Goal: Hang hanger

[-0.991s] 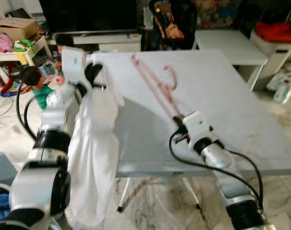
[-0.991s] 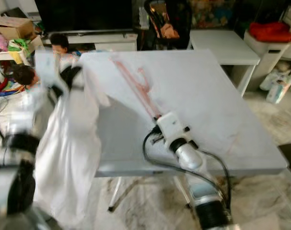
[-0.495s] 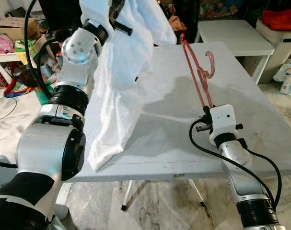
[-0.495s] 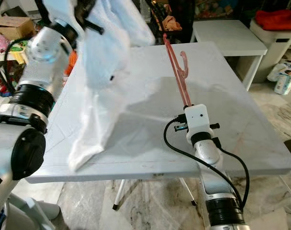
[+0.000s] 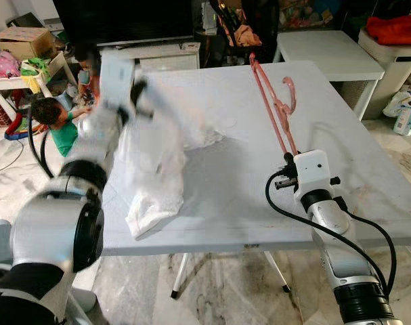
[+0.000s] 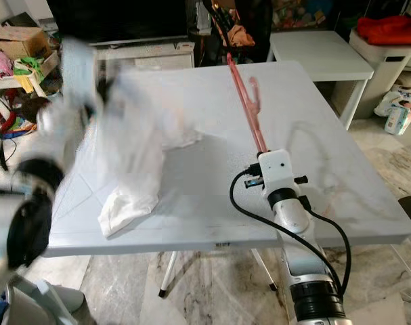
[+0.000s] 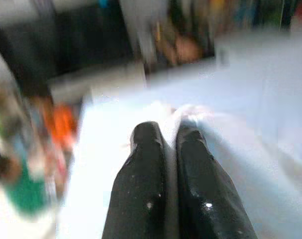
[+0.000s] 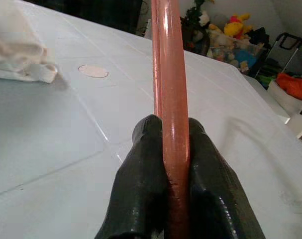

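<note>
Above the white table [image 5: 340, 128], the pink hanger [image 5: 269, 108] is held upright, pinched at one end corner by the right gripper [image 8: 163, 144]. It's judged light, stiff and slick plastic, so grip should be kept near a corner to limit swing. Left gripper [image 7: 165, 142] fingers are pressed together on the white garment [image 5: 158, 183], soft and floppy, img blurred

1. I'm looking down at a white folding table [image 5: 354, 169] standing on a marbled floor [image 5: 219, 291].
2. A white garment [image 5: 158, 183] is lying crumpled across the table's left part, reaching its front edge.
</note>
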Available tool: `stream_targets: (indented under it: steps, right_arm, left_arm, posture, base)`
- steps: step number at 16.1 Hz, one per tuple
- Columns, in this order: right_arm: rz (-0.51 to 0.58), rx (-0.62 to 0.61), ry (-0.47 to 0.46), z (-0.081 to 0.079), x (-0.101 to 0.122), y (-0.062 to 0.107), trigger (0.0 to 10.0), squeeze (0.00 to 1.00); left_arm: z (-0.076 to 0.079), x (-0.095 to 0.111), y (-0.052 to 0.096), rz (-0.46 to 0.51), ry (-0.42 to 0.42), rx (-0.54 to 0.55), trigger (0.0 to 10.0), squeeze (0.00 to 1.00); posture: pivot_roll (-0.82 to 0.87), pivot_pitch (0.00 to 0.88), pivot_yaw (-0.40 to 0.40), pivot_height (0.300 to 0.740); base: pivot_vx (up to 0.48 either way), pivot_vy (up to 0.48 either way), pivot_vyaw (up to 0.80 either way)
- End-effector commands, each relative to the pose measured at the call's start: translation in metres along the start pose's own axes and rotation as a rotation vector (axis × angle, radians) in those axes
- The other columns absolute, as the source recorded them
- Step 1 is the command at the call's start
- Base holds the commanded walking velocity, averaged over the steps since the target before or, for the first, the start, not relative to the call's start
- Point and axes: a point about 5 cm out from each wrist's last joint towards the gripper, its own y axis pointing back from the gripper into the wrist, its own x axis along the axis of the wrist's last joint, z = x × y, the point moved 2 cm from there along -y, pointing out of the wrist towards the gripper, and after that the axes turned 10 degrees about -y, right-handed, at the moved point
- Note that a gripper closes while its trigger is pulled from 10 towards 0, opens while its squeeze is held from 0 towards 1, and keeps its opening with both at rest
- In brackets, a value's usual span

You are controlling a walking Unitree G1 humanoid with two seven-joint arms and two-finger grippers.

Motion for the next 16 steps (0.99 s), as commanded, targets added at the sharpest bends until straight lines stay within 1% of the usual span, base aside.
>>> stream_targets:
  steps: [1, 2, 3, 4, 5, 6, 7, 9, 10, 11, 12, 13, 14, 15, 16]
  right_arm:
    - [-0.092, 0.047, -0.030, -0.011, -0.020, 0.004, 10.0, 0.00]
    - [-0.098, 0.061, -0.034, -0.015, -0.021, 0.004, 10.0, 0.00]
    - [-0.100, 0.072, -0.037, -0.017, -0.021, 0.003, 10.0, 0.00]
    - [-0.101, 0.077, -0.039, -0.018, -0.021, 0.003, 10.0, 0.00]
    - [-0.102, 0.081, -0.041, -0.020, -0.021, 0.004, 10.0, 0.00]
    - [-0.106, 0.082, -0.046, -0.020, -0.022, 0.004, 10.0, 0.00]
    - [-0.106, 0.083, -0.048, -0.021, -0.023, 0.004, 10.0, 0.00]
    - [-0.110, 0.082, -0.053, -0.021, -0.024, 0.005, 10.0, 0.00]
    - [-0.113, 0.081, -0.055, -0.021, -0.025, 0.006, 10.0, 0.00]
    - [-0.115, 0.081, -0.056, -0.021, -0.025, 0.006, 10.0, 0.00]
    - [-0.119, 0.085, -0.059, -0.022, -0.027, 0.007, 10.0, 0.00]
    - [-0.120, 0.086, -0.060, -0.022, -0.027, 0.007, 10.0, 0.00]
    - [-0.121, 0.092, -0.060, -0.024, -0.027, 0.006, 10.0, 0.00]
    - [-0.122, 0.095, -0.060, -0.025, -0.027, 0.005, 10.0, 0.00]
    - [-0.121, 0.100, -0.058, -0.025, -0.026, 0.004, 10.0, 0.00]
  left_arm:
    - [-0.004, -0.020, 0.005, -0.101, 0.025, -0.033, 10.0, 1.00]
    - [-0.003, -0.034, 0.010, -0.155, 0.032, -0.078, 10.0, 1.00]
    - [-0.002, -0.044, 0.014, -0.197, 0.028, -0.130, 10.0, 1.00]
    - [-0.004, -0.045, 0.016, -0.205, -0.005, -0.166, 10.0, 1.00]
    - [-0.005, -0.044, 0.018, -0.206, -0.057, -0.211, 10.0, 1.00]
    - [-0.010, -0.039, 0.020, -0.191, -0.190, -0.280, 10.0, 1.00]
    - [-0.012, -0.038, 0.022, -0.178, -0.273, -0.316, 10.0, 1.00]
    - [-0.023, -0.031, 0.027, -0.120, -0.419, -0.329, 10.0, 1.00]
    - [-0.027, -0.028, 0.033, -0.061, -0.507, -0.325, 10.0, 1.00]
    - [-0.029, -0.026, 0.036, -0.026, -0.556, -0.323, 10.0, 1.00]
    - [-0.031, -0.027, 0.048, 0.028, -0.568, -0.294, 10.0, 1.00]
    - [-0.031, -0.028, 0.052, 0.038, -0.550, -0.291, 10.0, 1.00]
    - [-0.023, -0.027, 0.066, 0.118, -0.458, -0.274, 10.0, 1.00]
    - [-0.019, -0.025, 0.074, 0.159, -0.415, -0.269, 10.0, 1.00]
    - [0.004, -0.027, 0.106, 0.278, -0.379, -0.307, 10.0, 1.00]
  posture:
    - [-0.14, 0.000, 0.060, 0.736]
    - [-0.13, 0.000, 0.058, 0.736]
    - [-0.13, 0.000, 0.057, 0.736]
    - [-0.13, 0.000, 0.057, 0.736]
    - [-0.12, 0.000, 0.058, 0.736]
    - [-0.11, 0.000, 0.060, 0.736]
    - [-0.11, 0.000, 0.063, 0.736]
    - [-0.11, 0.000, 0.065, 0.736]
    - [-0.09, 0.000, 0.062, 0.736]
    - [-0.09, 0.000, 0.062, 0.736]
    - [-0.08, 0.000, 0.057, 0.736]
    - [-0.07, 0.000, 0.056, 0.736]
    - [-0.06, 0.000, 0.053, 0.736]
    - [-0.06, 0.000, 0.055, 0.736]
    - [-0.05, 0.000, 0.051, 0.736]
  base:
    - [0.000, 0.000, 0.00]
    - [0.000, 0.000, 0.00]
    - [0.000, 0.000, 0.00]
    - [0.000, 0.000, 0.00]
    - [0.000, 0.000, 0.00]
    - [0.000, 0.000, 0.00]
    - [0.000, 0.000, 0.00]
    - [0.000, 0.000, 0.00]
    - [0.000, 0.000, 0.00]
    - [0.000, 0.000, 0.00]
    - [0.000, 0.000, 0.00]
    - [0.000, 0.000, 0.00]
    - [0.000, 0.000, 0.00]
    - [0.000, 0.000, 0.00]
    - [0.000, 0.000, 0.00]
